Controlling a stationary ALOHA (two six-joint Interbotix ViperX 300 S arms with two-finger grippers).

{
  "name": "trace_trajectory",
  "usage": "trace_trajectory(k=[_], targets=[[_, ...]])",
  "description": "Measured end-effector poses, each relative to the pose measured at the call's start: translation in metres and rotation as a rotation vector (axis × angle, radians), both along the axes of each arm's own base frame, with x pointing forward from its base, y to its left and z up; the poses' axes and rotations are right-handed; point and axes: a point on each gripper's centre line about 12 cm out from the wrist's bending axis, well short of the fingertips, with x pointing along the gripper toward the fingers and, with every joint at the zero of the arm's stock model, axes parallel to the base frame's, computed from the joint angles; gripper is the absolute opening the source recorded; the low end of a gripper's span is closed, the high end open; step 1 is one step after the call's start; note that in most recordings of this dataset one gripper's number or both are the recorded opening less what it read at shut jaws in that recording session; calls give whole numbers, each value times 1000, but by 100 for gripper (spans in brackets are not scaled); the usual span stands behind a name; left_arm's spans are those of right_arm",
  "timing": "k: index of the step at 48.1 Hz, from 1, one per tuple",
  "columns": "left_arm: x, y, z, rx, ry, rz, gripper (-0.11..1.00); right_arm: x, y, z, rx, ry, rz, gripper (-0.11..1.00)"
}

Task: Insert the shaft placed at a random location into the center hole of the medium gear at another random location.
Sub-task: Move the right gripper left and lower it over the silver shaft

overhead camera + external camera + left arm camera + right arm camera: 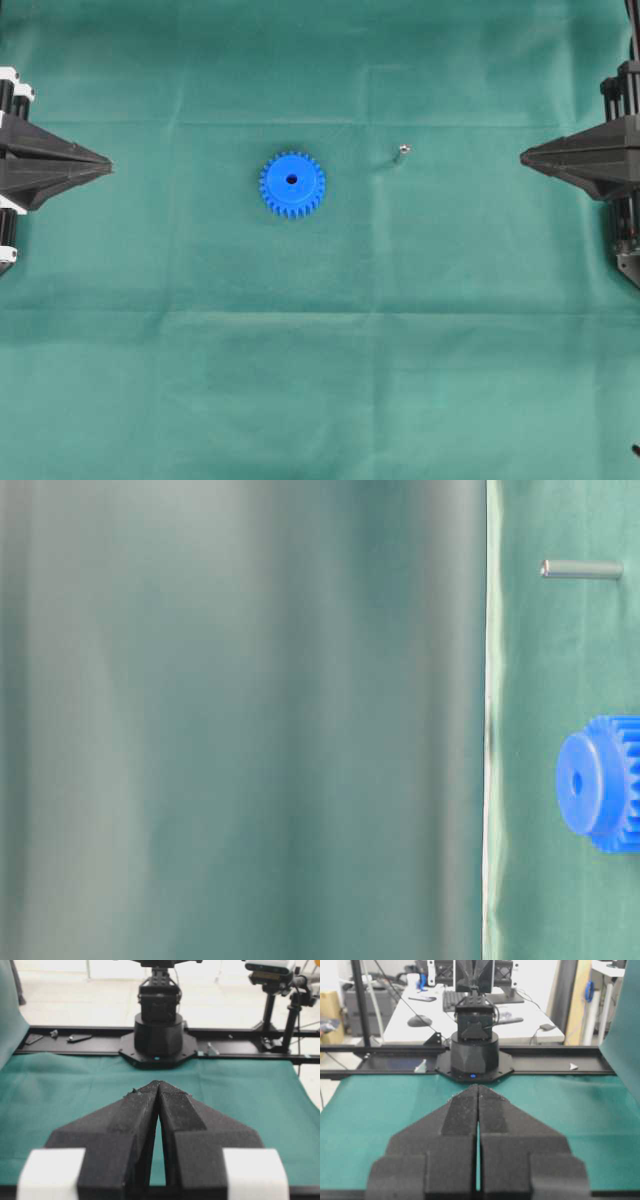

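Left gripper [159, 1085] jaws pressed together, holding nothing. Right gripper [478, 1088] same, tips meeting, empty. Medium gear [292, 184] flat mid-desk, center hole [292, 180] up; shaft [402, 152] loose on the cloth, right of it, well apart.

- The medium gear [292, 184] is a bright blue toothed disc with a raised round hub, lying flat on the green cloth, left of the middle in the overhead view.
- The center hole [292, 180] is small, round and dark, facing up, with nothing in it.
- The shaft [402, 152] is a tiny silvery pin, well apart from the gear, to its right and slightly farther up in the overhead view; it seems to stand on end.
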Motion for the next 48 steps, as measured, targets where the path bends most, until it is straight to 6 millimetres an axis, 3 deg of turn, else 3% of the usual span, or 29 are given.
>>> trace_trajectory(k=[21,27,39,48], targets=[[2,-1,-1,0,46,-7,0,14,-17,-19,4,101,-78,2],[2,-1,-1,5,44,-7,0,24,-27,-33,10,162,-119,22],[2,-1,-1,6,44,-7,0,48,-46,-71,22,290,-181,90],[2,-1,0,6,43,-7,0,63,-58,-100,16,343,-211,82]])
